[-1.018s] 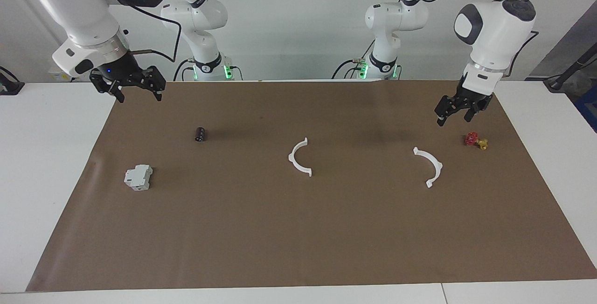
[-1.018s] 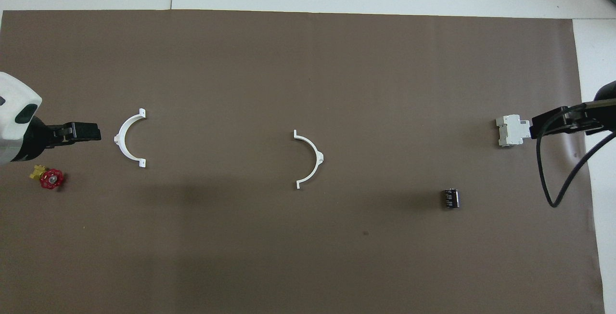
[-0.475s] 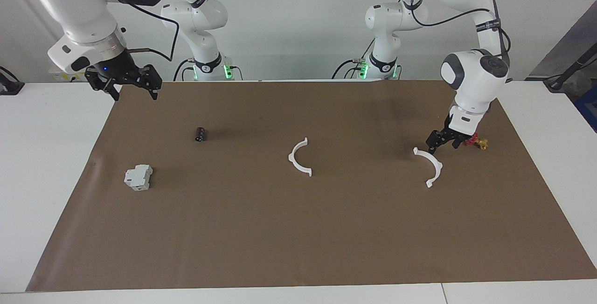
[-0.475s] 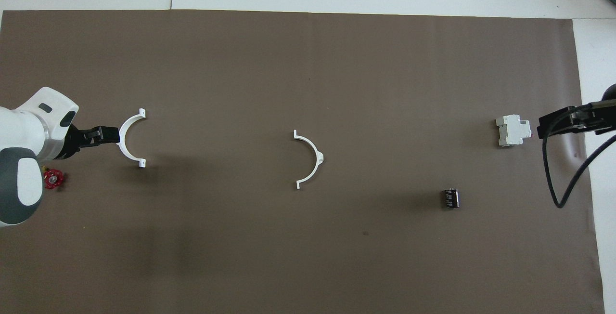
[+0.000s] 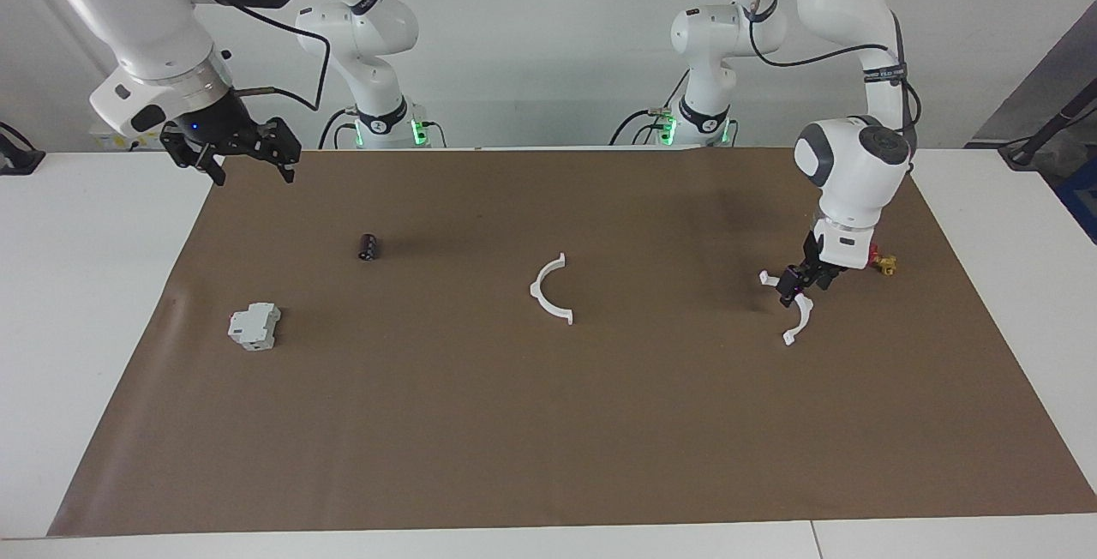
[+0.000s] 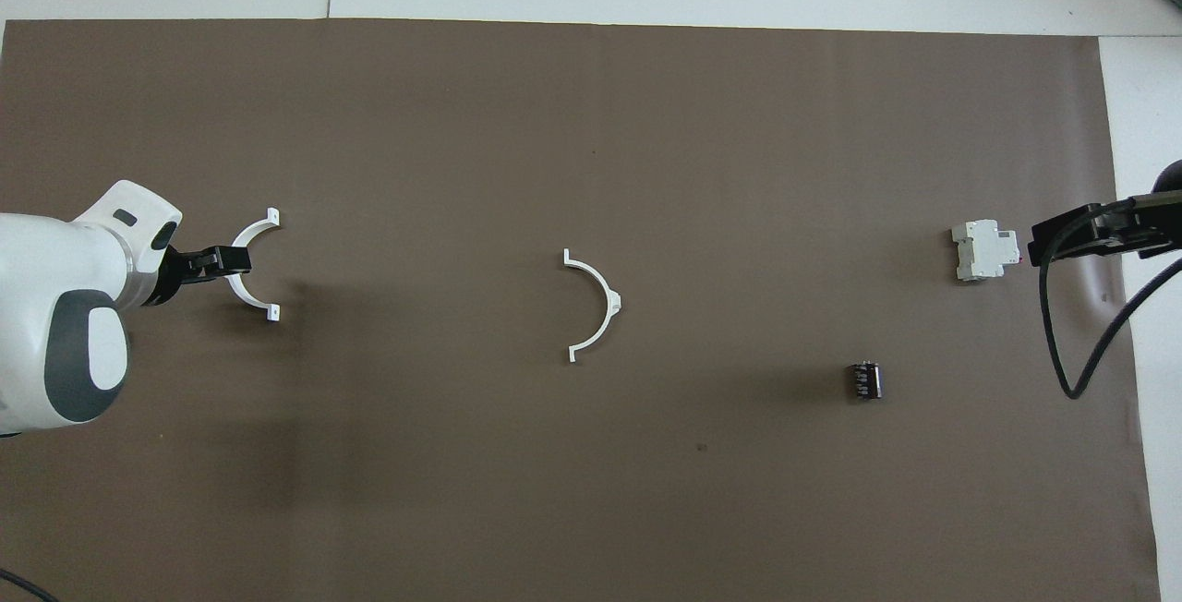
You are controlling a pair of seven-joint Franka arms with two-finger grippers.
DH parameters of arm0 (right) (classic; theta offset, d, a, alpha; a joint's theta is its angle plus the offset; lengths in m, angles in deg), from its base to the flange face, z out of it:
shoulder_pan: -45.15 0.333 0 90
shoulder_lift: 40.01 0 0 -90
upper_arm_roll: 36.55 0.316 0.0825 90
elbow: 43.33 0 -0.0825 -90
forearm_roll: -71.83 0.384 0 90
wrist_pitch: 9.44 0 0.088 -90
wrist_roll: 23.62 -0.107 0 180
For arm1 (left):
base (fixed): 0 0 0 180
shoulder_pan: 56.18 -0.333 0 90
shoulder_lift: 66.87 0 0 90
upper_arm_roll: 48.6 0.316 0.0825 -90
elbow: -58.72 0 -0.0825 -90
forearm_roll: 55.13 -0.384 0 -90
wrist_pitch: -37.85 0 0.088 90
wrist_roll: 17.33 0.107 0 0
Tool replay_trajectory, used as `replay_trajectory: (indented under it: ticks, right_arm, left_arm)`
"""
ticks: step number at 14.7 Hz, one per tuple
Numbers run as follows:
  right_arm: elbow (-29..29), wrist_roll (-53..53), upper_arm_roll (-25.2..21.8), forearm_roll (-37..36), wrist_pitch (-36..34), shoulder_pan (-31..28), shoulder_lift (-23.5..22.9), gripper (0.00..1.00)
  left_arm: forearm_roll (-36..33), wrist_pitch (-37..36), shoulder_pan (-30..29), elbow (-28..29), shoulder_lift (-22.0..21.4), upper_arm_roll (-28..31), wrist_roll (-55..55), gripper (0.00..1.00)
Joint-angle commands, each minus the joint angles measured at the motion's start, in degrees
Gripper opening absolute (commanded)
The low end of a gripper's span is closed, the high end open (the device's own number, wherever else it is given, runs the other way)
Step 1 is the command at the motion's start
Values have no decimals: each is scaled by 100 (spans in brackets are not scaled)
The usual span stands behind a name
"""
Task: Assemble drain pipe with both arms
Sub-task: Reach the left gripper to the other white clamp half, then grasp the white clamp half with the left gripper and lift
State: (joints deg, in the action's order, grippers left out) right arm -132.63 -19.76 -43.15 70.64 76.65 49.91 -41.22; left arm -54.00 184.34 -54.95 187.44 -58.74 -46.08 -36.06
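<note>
The drain pipe lies as two separate white half-ring arcs on the brown mat (image 5: 548, 439). One arc (image 5: 536, 291) is near the middle of the mat and also shows in the overhead view (image 6: 614, 304). The other arc (image 5: 804, 312) lies toward the left arm's end of the table (image 6: 271, 310). My left gripper (image 5: 800, 288) is down at this arc's middle, open, with one finger on each side of it (image 6: 235, 260). My right gripper (image 5: 231, 160) is open and empty, raised over the mat at the right arm's end (image 6: 1071, 237).
A grey-white boxy block (image 5: 254, 326) sits toward the right arm's end (image 6: 983, 249). A small black cylinder (image 5: 368, 246) lies nearer to the robots than the block (image 6: 864, 379). A red and yellow valve (image 5: 883, 262) lies beside the left gripper, partly hidden by the arm.
My left gripper has come down onto the middle of the arc at its end of the table. The right gripper has barely moved. Both arcs lie where they were.
</note>
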Motion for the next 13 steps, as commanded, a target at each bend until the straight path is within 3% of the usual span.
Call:
replay_trajectory:
  ticks: [1,7,10,13]
  right_arm:
    - [-61,-52,45,111,-48,-116,60,100]
    - [-61,-17,62,155,75,-73,60,100]
    - [-61,-16,54,164,75,-90,60,100]
    - [-61,-8,54,164,75,-90,68,100]
  left_arm:
    - [-87,169,9,39,49,38,-131,100]
    - [-87,178,44,39,58,38,-131,100]
    - [-87,266,114,74,75,46,-70,80]
    - [-87,266,123,109,101,46,-69,41]
